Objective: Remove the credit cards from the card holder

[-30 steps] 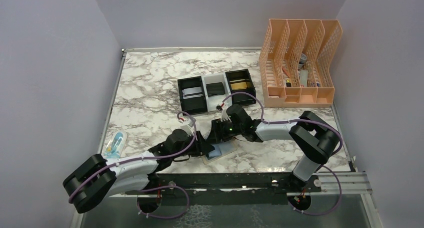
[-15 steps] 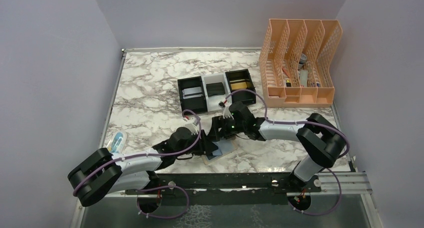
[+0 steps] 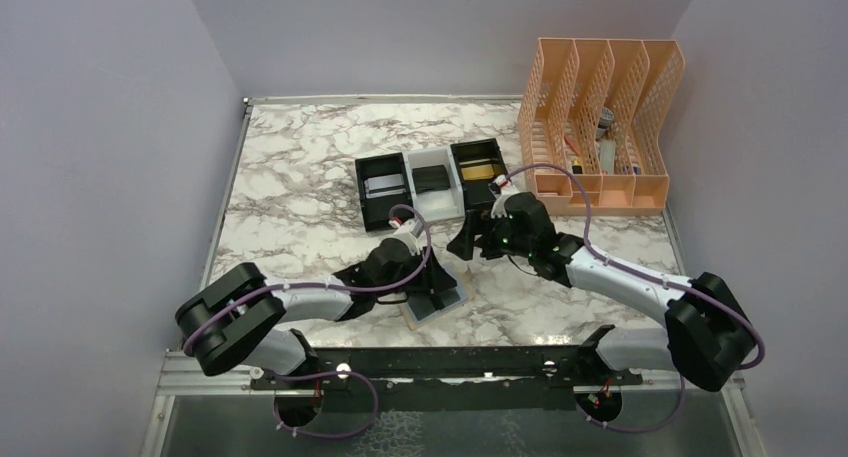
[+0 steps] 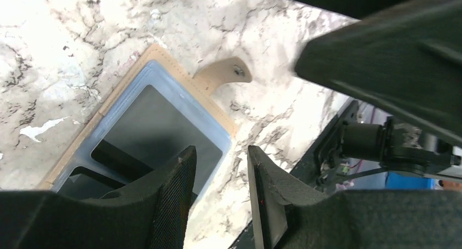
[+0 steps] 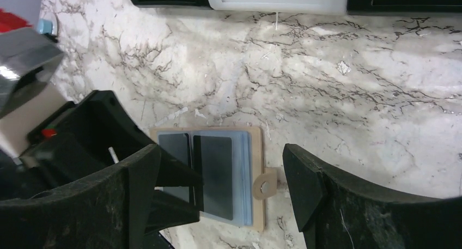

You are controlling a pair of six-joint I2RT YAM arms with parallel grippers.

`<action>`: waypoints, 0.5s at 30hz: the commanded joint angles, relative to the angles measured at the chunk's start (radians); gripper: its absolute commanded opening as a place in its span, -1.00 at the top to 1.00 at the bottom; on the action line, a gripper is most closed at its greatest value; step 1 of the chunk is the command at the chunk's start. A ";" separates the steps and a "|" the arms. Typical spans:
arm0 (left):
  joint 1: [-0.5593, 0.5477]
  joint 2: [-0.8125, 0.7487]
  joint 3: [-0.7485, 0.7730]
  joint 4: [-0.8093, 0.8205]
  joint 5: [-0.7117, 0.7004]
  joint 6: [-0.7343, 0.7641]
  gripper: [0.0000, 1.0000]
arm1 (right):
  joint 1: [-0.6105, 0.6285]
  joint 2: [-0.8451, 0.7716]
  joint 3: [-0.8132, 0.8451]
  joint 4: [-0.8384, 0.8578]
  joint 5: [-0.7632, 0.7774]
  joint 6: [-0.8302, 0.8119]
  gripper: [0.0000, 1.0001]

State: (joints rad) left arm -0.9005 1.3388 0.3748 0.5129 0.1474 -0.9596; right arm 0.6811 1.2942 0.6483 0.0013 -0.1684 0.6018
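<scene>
The tan card holder (image 3: 445, 305) lies open and flat near the table's front edge, its snap tab (image 5: 265, 186) pointing right. A dark credit card (image 5: 215, 175) shows inside its bluish clear pocket (image 4: 152, 123). My left gripper (image 3: 433, 283) rests over the holder's left part, with one fingertip (image 4: 182, 167) above the pocket. Its jaws stand apart with the pocket's edge and marble between them (image 4: 219, 162). My right gripper (image 3: 470, 239) hangs behind and above the holder, wide open and holding nothing (image 5: 220, 167). Further credit cards lie in the bins: silvery (image 3: 383, 185), dark (image 3: 432, 177) and gold (image 3: 480, 169).
A row of three small bins stands behind the holder: black (image 3: 366, 202), white (image 3: 445, 205), black (image 3: 500, 157). A peach mesh file organizer (image 3: 600, 127) with a few items stands at the back right. The table's black front rail (image 3: 450, 362) runs just below the holder.
My right gripper has drawn back from the holder toward the bins and opened wide. My left arm has pushed forward and right, further over the holder.
</scene>
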 commanded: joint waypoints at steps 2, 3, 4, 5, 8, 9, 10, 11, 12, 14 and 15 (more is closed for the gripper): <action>-0.029 0.045 0.025 0.030 -0.035 0.022 0.14 | 0.001 -0.071 -0.035 -0.047 0.032 -0.031 -0.65; -0.029 0.025 0.020 0.030 -0.039 0.022 0.12 | 0.001 -0.074 -0.039 -0.045 0.017 -0.032 -0.62; -0.030 0.002 0.013 0.029 -0.040 0.024 0.11 | 0.001 -0.072 -0.043 -0.037 -0.006 -0.033 -0.58; -0.029 -0.027 0.002 0.029 -0.041 0.025 0.10 | 0.001 -0.071 -0.045 -0.033 -0.030 -0.033 -0.51; -0.029 -0.119 -0.045 0.008 -0.069 0.018 0.07 | 0.000 -0.064 -0.059 0.008 -0.122 -0.036 -0.33; -0.030 -0.152 -0.062 -0.003 -0.089 0.012 0.06 | 0.001 -0.058 -0.063 0.022 -0.150 -0.036 -0.28; -0.029 -0.172 -0.080 -0.015 -0.104 0.006 0.05 | 0.001 -0.049 -0.065 0.029 -0.170 -0.035 -0.23; -0.029 -0.185 -0.095 -0.027 -0.113 0.000 0.06 | 0.001 -0.039 -0.066 0.039 -0.192 -0.036 -0.18; -0.030 -0.192 -0.108 -0.037 -0.119 -0.006 0.06 | 0.001 -0.027 -0.069 0.052 -0.216 -0.039 -0.14; -0.029 -0.192 -0.124 -0.054 -0.119 -0.018 0.06 | 0.001 0.003 -0.072 0.080 -0.272 -0.049 -0.09; -0.029 -0.189 -0.129 -0.058 -0.116 -0.022 0.06 | 0.001 0.015 -0.069 0.084 -0.291 -0.052 -0.08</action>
State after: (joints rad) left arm -0.9253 1.1503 0.2810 0.4988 0.0753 -0.9600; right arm 0.6804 1.2659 0.5858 0.0139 -0.3256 0.5709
